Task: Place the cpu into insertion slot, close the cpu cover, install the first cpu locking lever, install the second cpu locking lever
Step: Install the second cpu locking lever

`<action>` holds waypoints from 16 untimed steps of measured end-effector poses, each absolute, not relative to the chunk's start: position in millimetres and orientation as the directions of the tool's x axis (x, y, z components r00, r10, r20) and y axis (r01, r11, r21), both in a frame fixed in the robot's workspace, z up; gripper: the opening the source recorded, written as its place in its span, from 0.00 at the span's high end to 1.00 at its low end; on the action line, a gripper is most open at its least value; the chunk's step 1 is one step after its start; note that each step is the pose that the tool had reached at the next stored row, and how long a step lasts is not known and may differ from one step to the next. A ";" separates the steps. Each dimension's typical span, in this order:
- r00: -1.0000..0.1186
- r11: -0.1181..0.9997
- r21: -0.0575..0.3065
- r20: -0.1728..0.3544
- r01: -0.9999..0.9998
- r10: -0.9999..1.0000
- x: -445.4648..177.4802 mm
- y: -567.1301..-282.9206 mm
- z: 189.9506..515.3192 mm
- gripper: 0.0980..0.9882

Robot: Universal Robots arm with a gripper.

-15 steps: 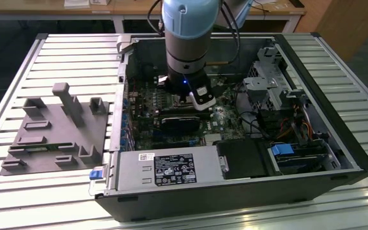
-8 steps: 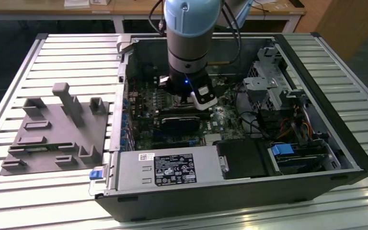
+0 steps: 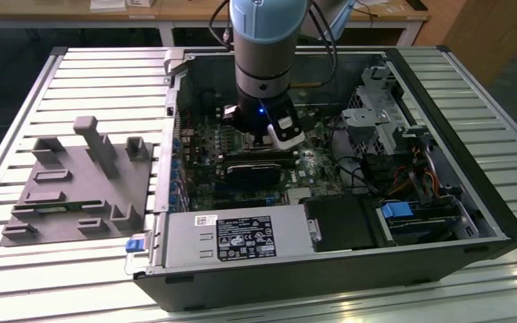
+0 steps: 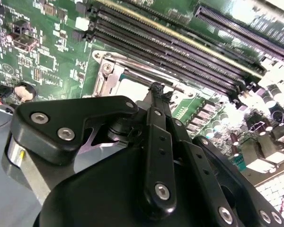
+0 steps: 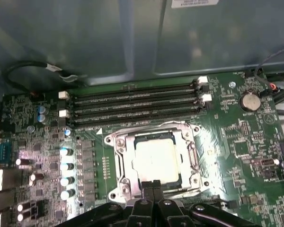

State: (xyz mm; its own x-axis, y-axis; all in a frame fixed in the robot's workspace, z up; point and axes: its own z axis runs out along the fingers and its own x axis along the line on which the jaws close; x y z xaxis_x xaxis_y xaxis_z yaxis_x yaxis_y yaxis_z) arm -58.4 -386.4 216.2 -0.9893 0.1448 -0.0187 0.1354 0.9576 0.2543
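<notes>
Hovered with gripper (image 5: 154,187) fingers pressed together at cpu (image 5: 157,159) edge, inside insertion slot (image 5: 121,163); best lowered squarely, gently.

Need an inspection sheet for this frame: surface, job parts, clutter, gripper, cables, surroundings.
Surface: slatted metal table carrying an open computer case.
Job's things: cpu lies in the insertion slot on the motherboard; I cannot tell how the cpu cover stands.
Clutter: grey fixture block beside the case, on the exterior view's left.
Grippers: gripper shut, holding nothing, tips at the slot's edge.
Cables: black cable looped along the case wall.
Surroundings: wooden bench behind.
</notes>
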 end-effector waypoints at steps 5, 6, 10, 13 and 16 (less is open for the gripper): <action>-0.989 0.961 0.241 -0.021 0.135 0.145 -58.3 -379.4 216.2 1.00; -0.989 0.963 0.234 -0.022 0.135 0.144 -58.3 -378.7 216.2 1.00; -0.989 0.970 0.202 -0.027 0.136 0.144 -58.3 -376.4 216.2 1.00; -0.989 0.971 0.196 -0.027 0.136 0.144 -58.3 -372.9 216.2 1.00; -0.989 0.971 0.196 -0.027 0.136 0.145 -57.0 -370.7 216.0 1.00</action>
State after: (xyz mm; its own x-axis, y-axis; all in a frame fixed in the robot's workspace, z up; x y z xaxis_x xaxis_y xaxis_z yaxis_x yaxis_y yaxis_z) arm -57.0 -370.7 216.0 -0.9891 0.1445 -0.0274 0.1364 0.9711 0.1959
